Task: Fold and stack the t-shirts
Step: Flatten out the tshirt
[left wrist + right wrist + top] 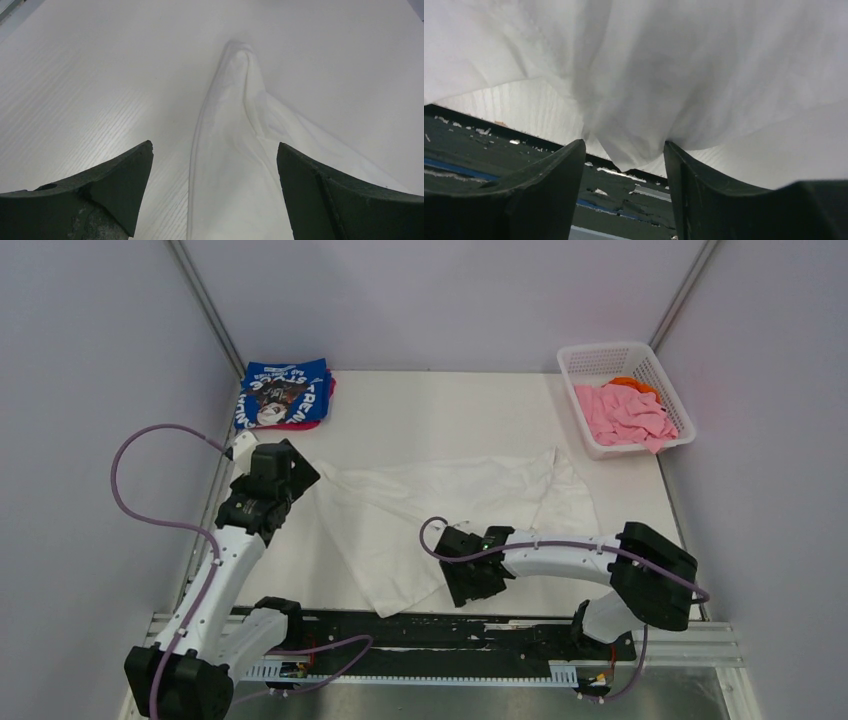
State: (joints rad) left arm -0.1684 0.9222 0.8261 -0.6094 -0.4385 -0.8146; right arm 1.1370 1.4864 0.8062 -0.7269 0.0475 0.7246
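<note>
Along the near edge of the bench [450,410], a black strip [420,630] runs between the two arm bases. Just beyond it, right of the middle, the right hand [468,578] sits low at the near hem of the white t-shirt [440,495]. Its wrist view shows the right fingers [539,195] partly drawn in, with a hanging fold of the white cloth dropping into the gap between them. The fold meets the inner face of one finger, while a sliver of bench shows between it and the other, so the cloth is bracketed but not pinched.

The white t-shirt lies spread and rumpled across the middle of the bench, plain white on the side that shows, with one corner reaching the black strip. At its left edge, towards the left side of the bench, the left hand [285,472] hangs with its jaws spread wide. The left fingers [100,195] stand either side of a narrow, ridged tongue of white cloth that tapers away from the camera, and nothing is held between them.

In the far left corner a folded blue t-shirt [285,392] with white lettering lies on a pink-red garment [318,421], whose edge peeks out at the near and right sides. In the far right corner stands a white lattice basket [605,348] holding a crumpled pink t-shirt [625,415], with an orange t-shirt [632,383] just showing behind it.
</note>
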